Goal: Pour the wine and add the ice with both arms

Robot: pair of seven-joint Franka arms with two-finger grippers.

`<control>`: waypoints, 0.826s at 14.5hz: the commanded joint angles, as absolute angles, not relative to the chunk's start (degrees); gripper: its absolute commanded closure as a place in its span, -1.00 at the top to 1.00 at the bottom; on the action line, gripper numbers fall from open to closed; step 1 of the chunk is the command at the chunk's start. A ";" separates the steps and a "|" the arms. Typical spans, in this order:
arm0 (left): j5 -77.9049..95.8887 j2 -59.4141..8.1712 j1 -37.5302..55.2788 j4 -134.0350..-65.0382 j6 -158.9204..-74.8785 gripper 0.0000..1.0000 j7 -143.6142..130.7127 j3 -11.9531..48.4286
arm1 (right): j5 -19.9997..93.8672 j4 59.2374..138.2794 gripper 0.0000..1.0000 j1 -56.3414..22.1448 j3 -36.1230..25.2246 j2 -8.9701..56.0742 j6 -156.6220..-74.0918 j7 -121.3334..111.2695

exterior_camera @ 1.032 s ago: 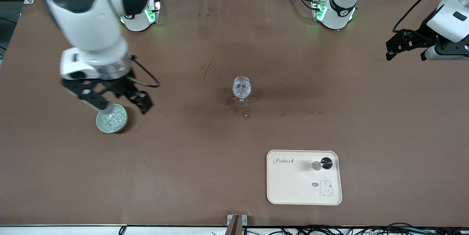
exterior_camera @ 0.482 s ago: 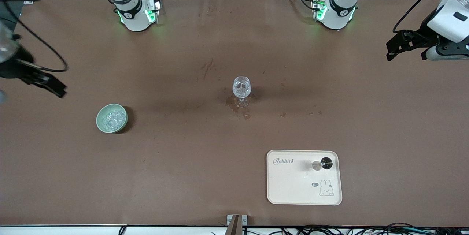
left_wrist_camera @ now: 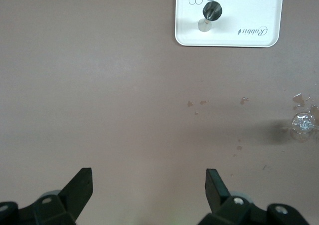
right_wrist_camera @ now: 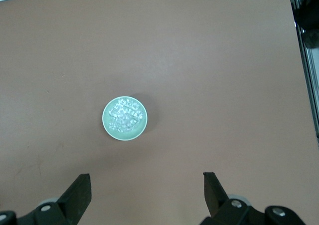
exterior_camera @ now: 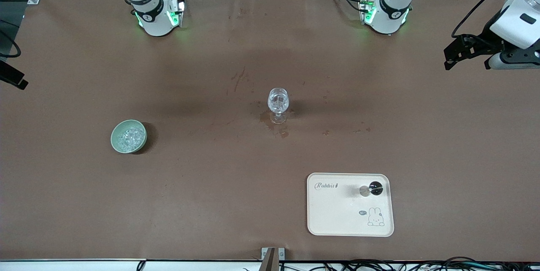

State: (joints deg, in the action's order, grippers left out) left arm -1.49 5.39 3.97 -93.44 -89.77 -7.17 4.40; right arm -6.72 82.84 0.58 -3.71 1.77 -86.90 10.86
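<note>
Glass (exterior_camera: pixel 278 104) upright at table centre, holds wine and ice (exterior_camera: pixel 278 101); wet spots on table (exterior_camera: pixel 270 203) round its foot. Bowl (exterior_camera: pixel 128 136) of ice chunks toward right arm's end, slightly nearer camera than glass. Tray (exterior_camera: pixel 350 220) nearer camera than glass, small dark stopper (exterior_camera: pixel 375 187) on it. Left gripper (left_wrist_camera: pixel 149 177) raised over left arm's end of table, jaws wide, empty. Right gripper (right_wrist_camera: pixel 147 181) raised at right arm's end of table, jaws wide, empty.
</note>
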 commanded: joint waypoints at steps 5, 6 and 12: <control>-2.81 5.71 3.52 -91.85 -89.21 1.00 -6.86 4.13 | -3.70 87.72 1.00 6.49 -1.32 -2.72 -91.14 5.10; -2.81 5.71 3.52 -91.85 -89.21 1.00 -6.86 4.13 | -3.60 86.15 1.00 6.07 -1.41 -2.29 -91.06 5.01; -2.81 5.36 3.60 -91.85 -88.42 1.00 -6.86 4.13 | -3.43 82.00 1.00 5.80 -1.32 0.61 -89.47 5.10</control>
